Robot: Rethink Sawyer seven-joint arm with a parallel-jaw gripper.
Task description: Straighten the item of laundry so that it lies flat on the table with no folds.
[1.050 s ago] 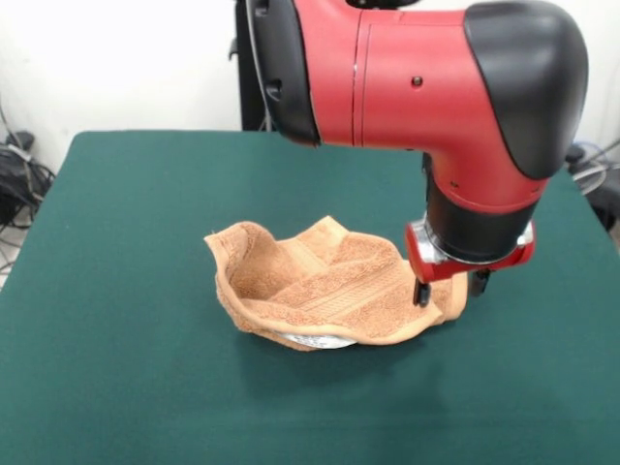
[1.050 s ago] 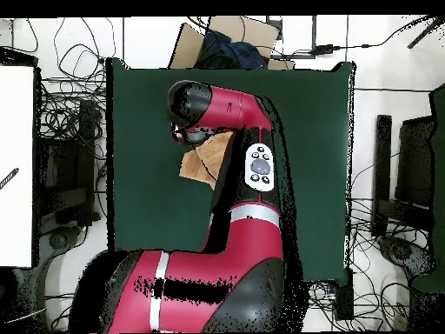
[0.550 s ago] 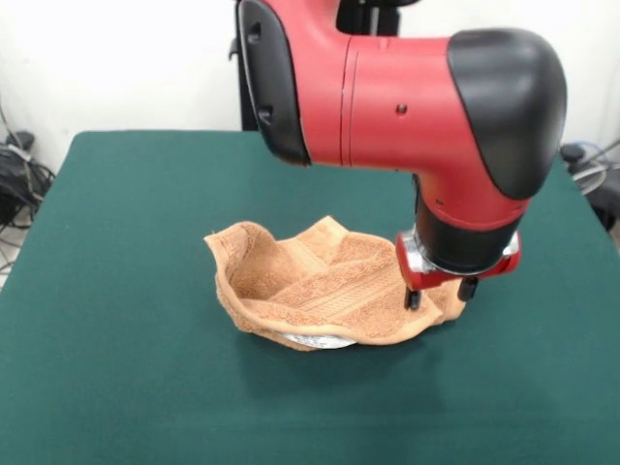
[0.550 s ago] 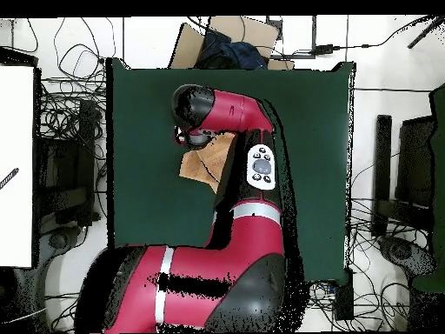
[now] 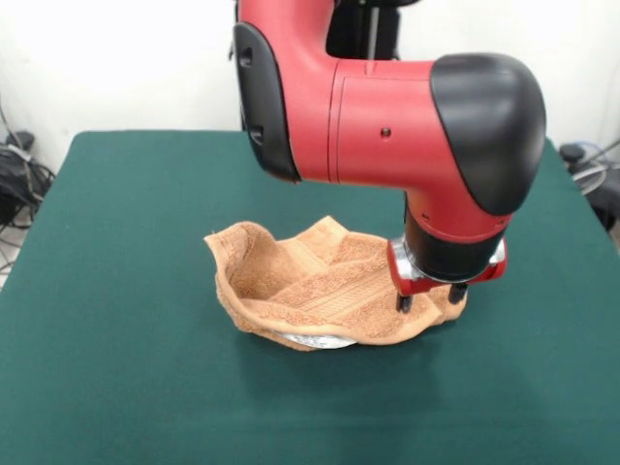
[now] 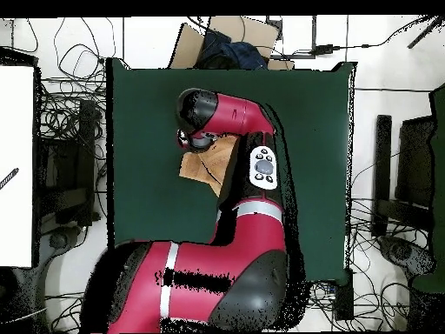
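Front view, left to right: dark green worktop (image 5: 116, 242), bare on the left side. Around the middle sits the towel (image 5: 310, 286), orange-brown terry, crumpled into a shallow bowl shape. Left edge is curled up into a raised lip, back edge peaks near the centre, woven border band runs across the inner face. Something pale shows under the front fold; can't tell what it is. Front edge rolled over, so not flat.

Right end of the towel: tool (image 5: 428, 298) comes down at a slight tilt off the red and black arm (image 5: 387, 116), its two dark fingertips standing apart over the towel's right corner, one on the inner face and one at the outer edge. Tips are at cloth level, but I can't tell if they're released or clenched on the fabric.

Overhead view: towel (image 6: 205, 163) lies left of centre on the worktop (image 6: 313, 130), mostly covered by the arm (image 6: 239, 122); tool partly visible at the arm's end, fingertips hidden.
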